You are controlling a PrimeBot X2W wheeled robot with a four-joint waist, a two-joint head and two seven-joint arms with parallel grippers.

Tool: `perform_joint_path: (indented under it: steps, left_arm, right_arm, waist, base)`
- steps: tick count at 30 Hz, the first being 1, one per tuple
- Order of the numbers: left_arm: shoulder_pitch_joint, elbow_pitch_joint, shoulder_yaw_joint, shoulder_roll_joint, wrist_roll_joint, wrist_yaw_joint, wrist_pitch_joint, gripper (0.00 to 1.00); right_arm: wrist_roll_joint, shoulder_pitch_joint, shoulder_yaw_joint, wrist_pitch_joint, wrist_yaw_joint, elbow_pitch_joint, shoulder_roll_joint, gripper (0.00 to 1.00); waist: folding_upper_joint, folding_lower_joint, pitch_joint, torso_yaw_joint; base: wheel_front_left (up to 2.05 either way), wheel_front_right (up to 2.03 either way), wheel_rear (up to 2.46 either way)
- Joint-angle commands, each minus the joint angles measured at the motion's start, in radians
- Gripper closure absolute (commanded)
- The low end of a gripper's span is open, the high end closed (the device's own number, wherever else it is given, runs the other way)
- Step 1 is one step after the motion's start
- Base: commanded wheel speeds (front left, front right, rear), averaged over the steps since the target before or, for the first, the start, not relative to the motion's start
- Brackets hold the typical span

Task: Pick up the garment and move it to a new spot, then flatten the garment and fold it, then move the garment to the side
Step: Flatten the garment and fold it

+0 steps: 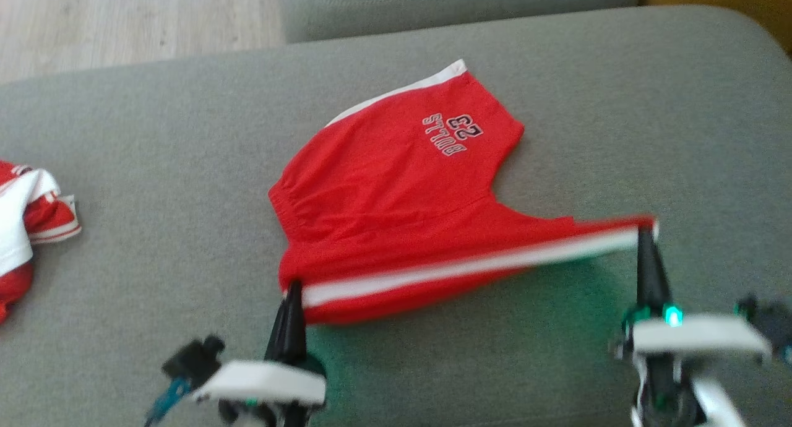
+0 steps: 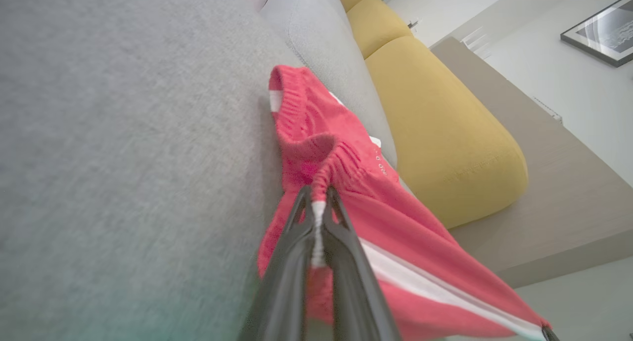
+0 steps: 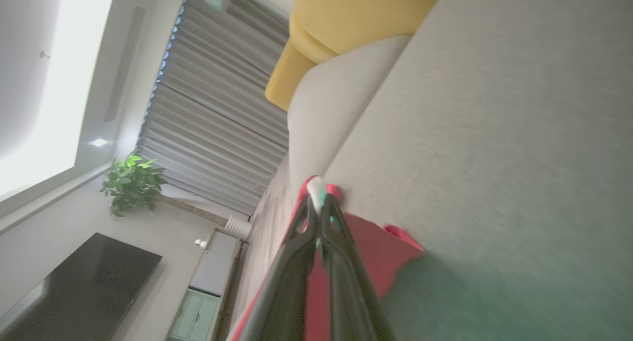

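A pair of red jersey shorts (image 1: 396, 192), soft knit with a gathered elastic waistband, a broad white side stripe and a stitched "BULLS 23" print, lies mostly flat near the middle of the grey woven-fabric sofa seat (image 1: 154, 167). The waistband points toward the seat's left edge and the leg openings toward the right. The striped side nearest the seat's near edge is raised off the cushion and stretched taut into a straight band between the two grippers. The left gripper (image 1: 293, 288) has its long dark fingers (image 2: 292, 242) pinched together on the ribbed waistband corner, with the white stripe bunched between them. The right gripper (image 1: 643, 232) has its fingers (image 3: 346, 291) clamped on the white-tipped hem corner of the leg. At the seat's left edge sits a crumpled red and white garment (image 1: 25, 223), well apart from the shorts. The left wrist view shows a rounded mustard-yellow upholstered cushion (image 2: 435, 123) beyond the grey sofa.
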Motion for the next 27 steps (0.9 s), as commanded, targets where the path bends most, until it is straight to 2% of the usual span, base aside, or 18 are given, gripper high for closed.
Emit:
perform_joint_path:
  steps: [1,7,15,21,27]
  left_arm:
    - [-0.081,-0.042,0.016,0.004,-0.014,0.002,-0.01,1.0]
    - [-0.194,-0.068,-0.035,-0.001,-0.05,0.002,-0.01,1.0]
    - [-0.37,-0.05,-0.077,-0.007,-0.094,0.002,-0.01,1.0]
    - [-0.494,-0.012,-0.079,-0.011,-0.122,0.002,-0.01,1.0]
    - [-0.574,0.03,-0.096,-0.011,-0.136,0.002,-0.01,1.0]
  right_arm:
    - [0.002,-0.119,-0.004,0.014,0.003,-0.02,-0.016,1.0]
    - [-0.039,-0.324,-0.023,0.055,0.003,0.071,-0.013,1.0]
    - [-0.143,-0.634,-0.019,0.116,0.003,0.289,-0.007,1.0]
    - [-0.231,-0.83,-0.017,0.106,0.003,0.484,-0.002,1.0]
    - [-0.28,-0.948,-0.002,0.066,0.003,0.614,0.004,1.0]
  waist:
    - [-0.0001,0.0,0.03,0.019]
    - [-0.0001,0.0,0.088,0.06]
    - [-0.0001,0.0,0.193,0.13]
    - [-0.0001,0.0,0.274,0.18]
    - [-0.0001,0.0,0.32,0.199]
  base:
    - [0.0,0.0,0.0]
    - [0.0,0.0,0.0]
    - [0.0,0.0,0.0]
    - [0.0,0.0,0.0]
    - [0.0,0.0,0.0]
